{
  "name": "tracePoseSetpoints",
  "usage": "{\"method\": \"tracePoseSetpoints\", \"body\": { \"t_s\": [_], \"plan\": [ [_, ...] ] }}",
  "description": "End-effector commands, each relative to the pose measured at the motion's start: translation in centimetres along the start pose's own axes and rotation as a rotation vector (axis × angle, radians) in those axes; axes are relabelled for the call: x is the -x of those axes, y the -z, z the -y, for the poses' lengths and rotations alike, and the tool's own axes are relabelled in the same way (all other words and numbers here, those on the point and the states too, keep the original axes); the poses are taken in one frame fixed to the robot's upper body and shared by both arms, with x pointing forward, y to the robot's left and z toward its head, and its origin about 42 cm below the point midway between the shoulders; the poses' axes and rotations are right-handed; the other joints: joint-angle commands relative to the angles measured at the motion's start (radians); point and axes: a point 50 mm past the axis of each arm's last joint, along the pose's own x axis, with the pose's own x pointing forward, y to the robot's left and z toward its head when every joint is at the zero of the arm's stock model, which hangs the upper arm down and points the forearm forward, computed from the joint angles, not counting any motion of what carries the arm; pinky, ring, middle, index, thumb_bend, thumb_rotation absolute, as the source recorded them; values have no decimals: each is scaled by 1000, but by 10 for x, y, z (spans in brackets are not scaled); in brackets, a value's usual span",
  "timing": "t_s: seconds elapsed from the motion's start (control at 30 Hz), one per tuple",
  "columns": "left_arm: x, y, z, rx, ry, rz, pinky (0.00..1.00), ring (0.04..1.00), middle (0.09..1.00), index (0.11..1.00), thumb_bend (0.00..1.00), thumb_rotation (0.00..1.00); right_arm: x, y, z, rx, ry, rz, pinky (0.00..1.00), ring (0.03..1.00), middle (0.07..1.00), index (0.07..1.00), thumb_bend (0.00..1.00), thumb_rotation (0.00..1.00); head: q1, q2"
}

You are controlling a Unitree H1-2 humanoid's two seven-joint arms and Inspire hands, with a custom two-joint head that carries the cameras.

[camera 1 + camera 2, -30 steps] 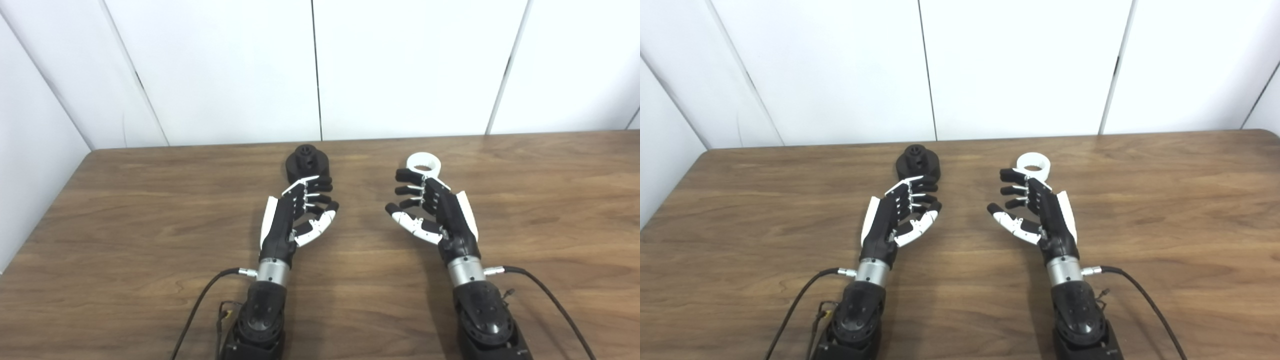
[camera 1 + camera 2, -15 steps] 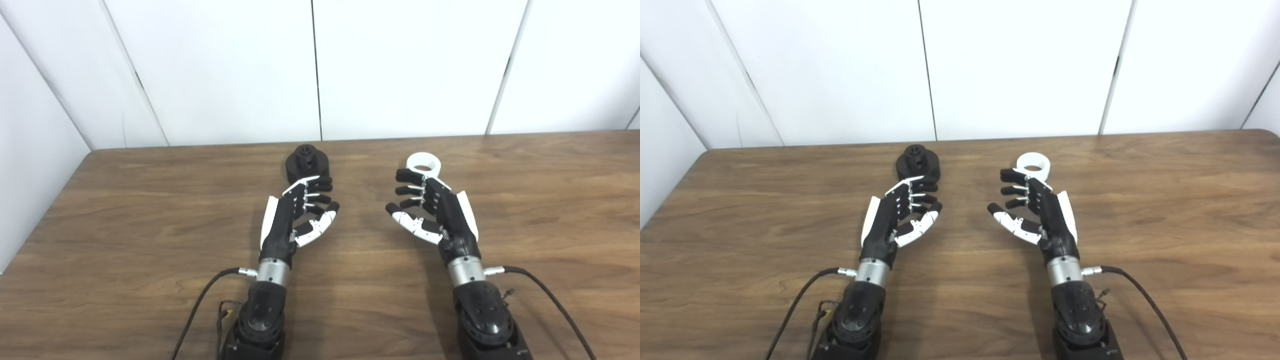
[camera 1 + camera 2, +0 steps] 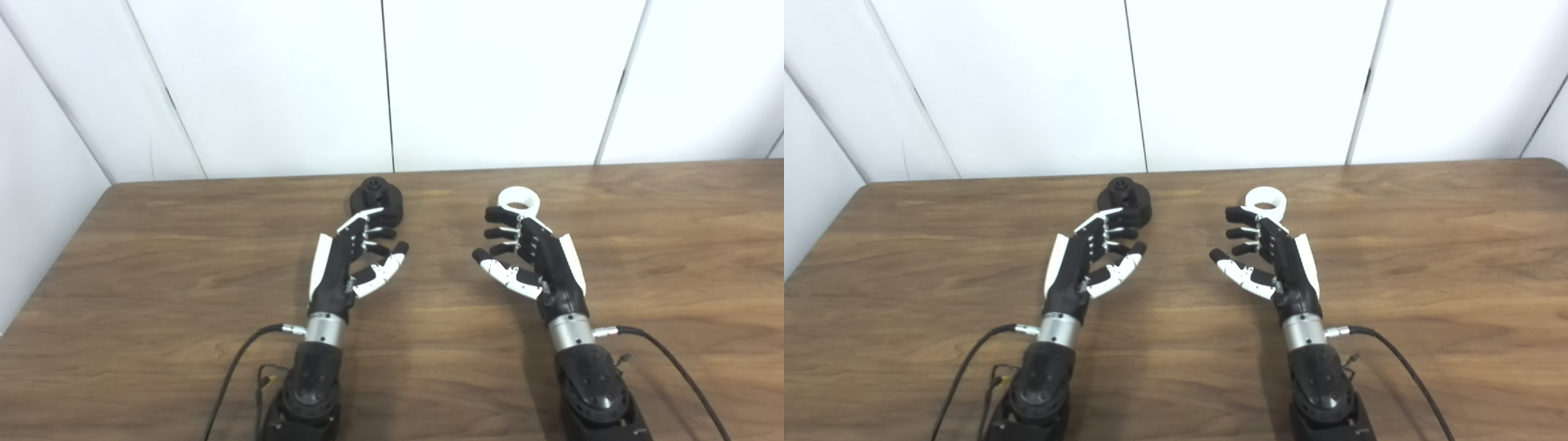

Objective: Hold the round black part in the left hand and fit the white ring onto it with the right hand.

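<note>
A wooden table (image 3: 153, 257) carries everything, its far edge against white wall panels (image 3: 502, 79). The left hand (image 3: 355, 257) lies palm inward, fingers spread and loosely curled, holding nothing; its fingertips (image 3: 383, 214) overlap the near side of the round black part (image 3: 375, 197), though contact cannot be judged. The right hand (image 3: 530, 257) is likewise unclenched and empty, just short of the white ring (image 3: 518, 199). Both parts sit near the table's far edge, well apart.

Wooden table (image 3: 153, 275) (brown grain) — white wall panels (image 3: 275, 86) behind, dark seams.
</note>
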Motion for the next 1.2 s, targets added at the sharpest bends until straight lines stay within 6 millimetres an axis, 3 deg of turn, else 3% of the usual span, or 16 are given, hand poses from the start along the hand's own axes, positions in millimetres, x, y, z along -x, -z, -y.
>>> {"method": "tracePoseSetpoints", "body": {
  "t_s": [0.0,0.17,0.53,0.7,0.87,1.17],
  "plan": [
    [-15,-21,-13,-110,-29,91,566,716,771,738,512,178,0,-3,0,4,1,35,553,672,745,712,549,53,0,2],
    [-15,-24,-27,-319,-72,91,620,761,823,800,616,314,-1,-3,0,5,3,35,546,666,746,713,549,64,-1,1],
    [-31,-32,-67,-527,-135,85,855,958,937,902,748,509,-3,-5,1,15,11,33,559,669,740,709,562,69,2,-1],
    [-43,-34,-80,-584,-145,56,886,998,968,911,770,500,-3,-5,1,7,6,32,566,677,742,711,557,66,0,-3],
    [-55,-34,-87,-658,-128,24,988,1000,998,937,843,544,-4,-5,1,15,6,35,550,664,740,710,558,77,-2,-5],
    [-86,-31,-92,-824,-92,7,1000,1000,1000,941,946,603,-4,-5,0,9,2,37,551,665,737,710,556,66,-4,-10]
  ]
}}
